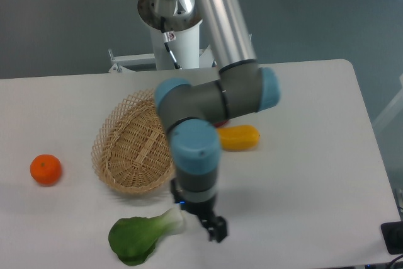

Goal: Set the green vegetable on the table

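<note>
The green vegetable [141, 236], a toy bok choy with a dark green leaf head and a pale stem, lies on the white table [302, 174] near the front edge. Its stem points right, toward my gripper. My gripper [203, 222] points down just right of the stem end, well above the table. Its jaws look spread, with one black finger [218, 228] clear to the right and the other close by the stem. Nothing is held between them.
An oval wicker basket [133, 149] stands just behind the bok choy, partly hidden by my arm. A yellow mango-shaped fruit [239, 137] lies right of it. An orange [46, 169] sits at the left. A sliver of something red [220, 123] shows behind the arm.
</note>
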`<state>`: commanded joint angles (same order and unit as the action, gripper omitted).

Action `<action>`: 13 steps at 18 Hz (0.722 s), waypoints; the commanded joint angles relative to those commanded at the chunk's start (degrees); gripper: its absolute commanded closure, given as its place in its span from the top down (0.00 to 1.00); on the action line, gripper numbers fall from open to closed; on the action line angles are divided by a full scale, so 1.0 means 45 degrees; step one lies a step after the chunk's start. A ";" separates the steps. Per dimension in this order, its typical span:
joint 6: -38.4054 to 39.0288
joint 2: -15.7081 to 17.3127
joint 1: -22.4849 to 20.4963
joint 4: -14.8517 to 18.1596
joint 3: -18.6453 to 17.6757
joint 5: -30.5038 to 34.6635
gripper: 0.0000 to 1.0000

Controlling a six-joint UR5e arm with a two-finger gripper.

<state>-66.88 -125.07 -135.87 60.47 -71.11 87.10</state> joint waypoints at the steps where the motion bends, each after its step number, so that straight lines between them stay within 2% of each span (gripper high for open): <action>1: -0.0136 0.0000 -0.0215 0.0000 0.0078 0.0000 1.00; 5: -0.0956 -0.0039 -0.0958 0.0058 0.0332 0.0000 1.00; 10: -0.1775 -0.0078 -0.1661 0.0858 0.0684 0.0039 1.00; 13: -0.2305 -0.0078 -0.2033 0.0996 0.0684 0.0058 1.00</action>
<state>-77.25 -125.42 -145.02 64.95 -68.03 87.36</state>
